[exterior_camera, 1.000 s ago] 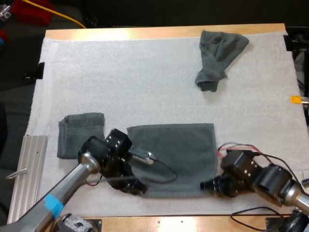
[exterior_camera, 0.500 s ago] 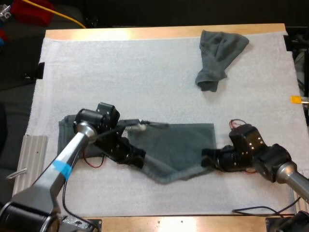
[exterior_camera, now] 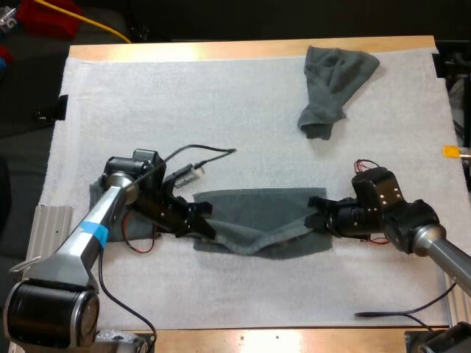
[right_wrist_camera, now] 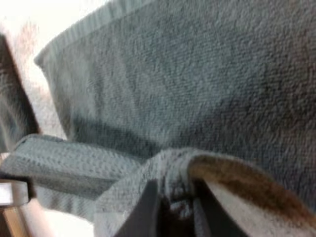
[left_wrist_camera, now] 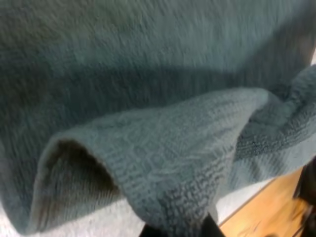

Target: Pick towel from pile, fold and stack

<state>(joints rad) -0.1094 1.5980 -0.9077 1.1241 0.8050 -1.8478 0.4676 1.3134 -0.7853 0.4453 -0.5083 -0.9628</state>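
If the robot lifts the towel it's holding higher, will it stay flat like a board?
Probably not. The towel sags between the left gripper and the right gripper, so it seems floppy. Its fuzzy weave likely grips well.

A white mat [exterior_camera: 221, 110] covers most of a wooden table [exterior_camera: 221, 50], pale wood showing along its far and near edges. A ribbed metal rail [exterior_camera: 44, 243] lies beside the mat's near left corner; beyond the far side, dark space [exterior_camera: 235, 18] holds a yellow cable [exterior_camera: 88, 22].

Bare mat [exterior_camera: 184, 110] beyond lifted towel [exterior_camera: 257, 217], crumpled towel [exterior_camera: 331, 84] well past its far edge, toward the right, folded towel [exterior_camera: 96, 198] at its left
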